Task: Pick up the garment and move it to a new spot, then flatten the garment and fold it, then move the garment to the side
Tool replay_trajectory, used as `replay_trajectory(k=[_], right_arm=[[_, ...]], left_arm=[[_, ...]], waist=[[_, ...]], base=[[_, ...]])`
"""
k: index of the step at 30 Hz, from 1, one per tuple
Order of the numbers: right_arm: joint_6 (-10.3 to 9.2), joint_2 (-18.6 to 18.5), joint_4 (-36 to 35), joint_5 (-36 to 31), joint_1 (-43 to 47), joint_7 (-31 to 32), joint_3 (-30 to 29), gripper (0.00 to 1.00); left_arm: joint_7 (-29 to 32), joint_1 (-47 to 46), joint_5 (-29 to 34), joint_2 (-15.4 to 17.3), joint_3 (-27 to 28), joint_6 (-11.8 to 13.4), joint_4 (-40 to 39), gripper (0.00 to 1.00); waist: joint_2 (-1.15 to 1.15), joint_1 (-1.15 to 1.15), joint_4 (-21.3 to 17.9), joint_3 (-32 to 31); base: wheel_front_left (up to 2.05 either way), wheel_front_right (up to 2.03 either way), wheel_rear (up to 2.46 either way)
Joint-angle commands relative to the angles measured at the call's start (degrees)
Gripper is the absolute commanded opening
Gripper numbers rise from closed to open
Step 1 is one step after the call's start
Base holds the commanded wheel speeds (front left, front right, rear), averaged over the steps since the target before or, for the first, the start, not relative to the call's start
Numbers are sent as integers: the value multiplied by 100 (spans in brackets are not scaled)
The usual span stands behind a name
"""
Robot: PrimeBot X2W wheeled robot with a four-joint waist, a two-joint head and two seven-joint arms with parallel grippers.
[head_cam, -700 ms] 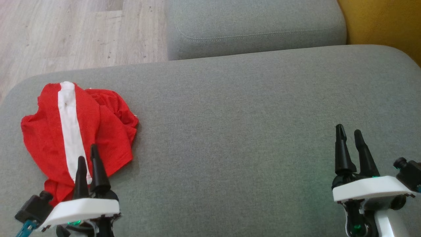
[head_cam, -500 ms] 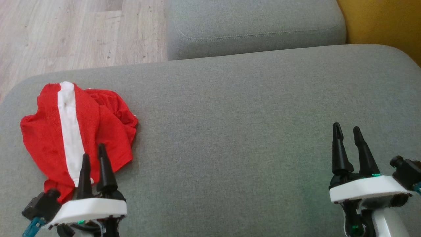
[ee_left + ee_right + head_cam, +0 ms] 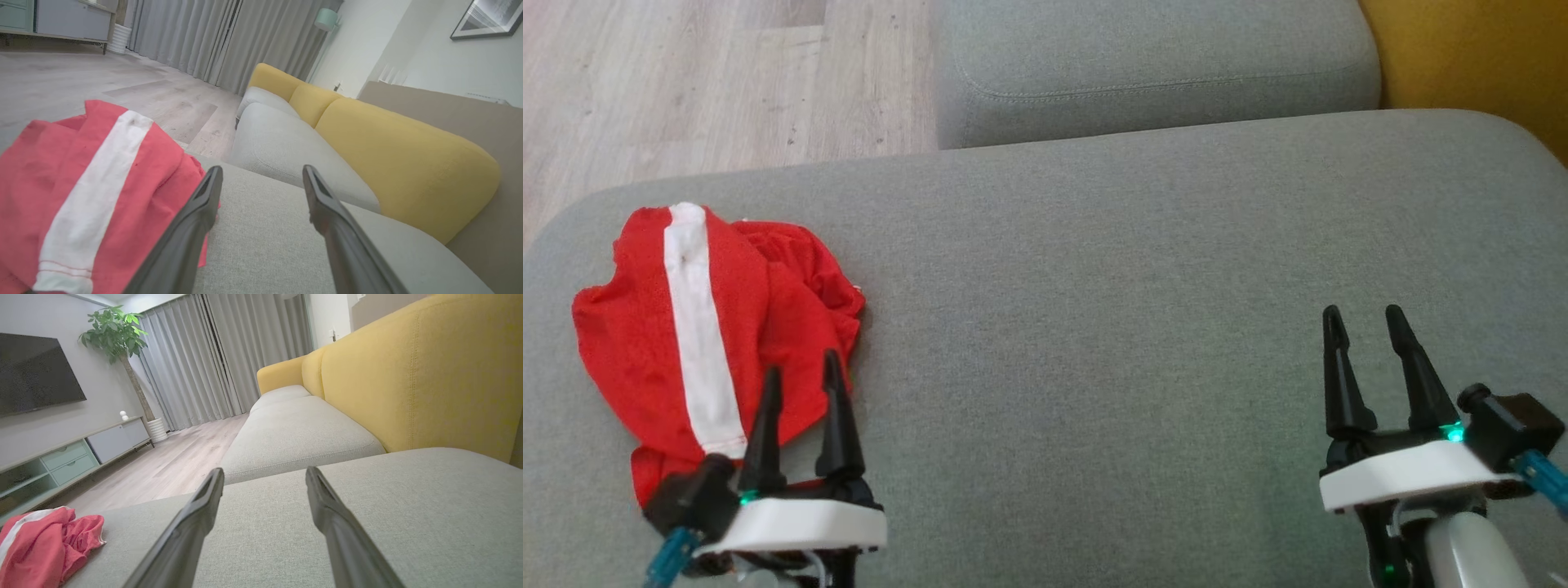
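The garment (image 3: 711, 335) is red with a white stripe and lies crumpled at the left end of the grey sofa seat (image 3: 1094, 327). It also fills the left of the left wrist view, garment (image 3: 81, 192), and sits small at the lower left of the right wrist view, garment (image 3: 45, 543). My left gripper (image 3: 800, 371) is open over the garment's near right edge, nothing between its fingers. Far to the right, my right gripper (image 3: 1364, 314) stands open above bare seat.
A second grey seat cushion (image 3: 1160, 65) lies beyond, with the yellow backrest (image 3: 1470, 57) on the right. Wooden floor (image 3: 703, 82) runs past the seat's left and far edge. A TV stand (image 3: 73, 453) and a potted plant (image 3: 118, 330) stand across the room.
My left gripper has slid right, from over the white stripe to the garment's right edge. The right gripper has shifted a little left. The garment has not moved.
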Motion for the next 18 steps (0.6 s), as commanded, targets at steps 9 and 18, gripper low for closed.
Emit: replay_trajectory(k=[9, 18], right_arm=[[35, -49, -329, -947, -207, -238, 157, 100], [38, -52, -426, -1685, -202, -390, 192, 100]], left_arm=[[-218, -152, 995, 252, -301, 267, -287, 100], [-369, -190, 1638, 434, -666, 491, -302, 100]], waist=[[0, 0, -49, 0], [0, 0, -70, 18]], base=[[0, 0, 0], [0, 0, 0]])
